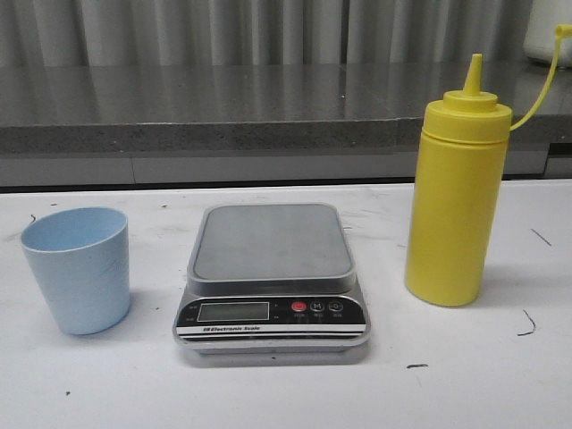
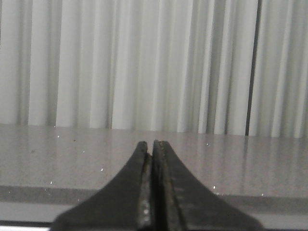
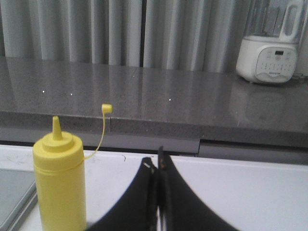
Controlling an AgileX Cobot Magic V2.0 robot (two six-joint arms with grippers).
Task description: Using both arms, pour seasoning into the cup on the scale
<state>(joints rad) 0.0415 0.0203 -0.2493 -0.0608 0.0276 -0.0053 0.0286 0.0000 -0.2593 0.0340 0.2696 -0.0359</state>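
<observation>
On the white tabletop [image 1: 286, 393], the scale [image 1: 271, 279] sits in the middle with its steel platform bare, the blue cup [image 1: 77, 268] stands upright well to its left, and the seasoning [image 1: 457, 186] stands upright to its right, nozzle uncovered and the tethered cap [image 1: 562, 30] dangling off to the side. Nothing is on the scale yet, so the task looks to be at its very start. The main risk from here is toppling: the seasoning is tall and narrow, and a grip that lands high or off-centre could tip it, and with the cap off it would likely spill. The cup is light and tapered, so a hard or skewed pinch might squirt it sideways, or it could be set near the platform's edge and fall off. Both arms are drawn back and level, facing the grey counter [image 3: 154, 101] and curtain, with neither showing in the front view. The left gripper [image 2: 152, 144] has its fingers pressed together on nothing; the right gripper [image 3: 156, 166] is likewise closed and empty, with the seasoning near it and off to one side. A white rice cooker stands on the counter behind.
</observation>
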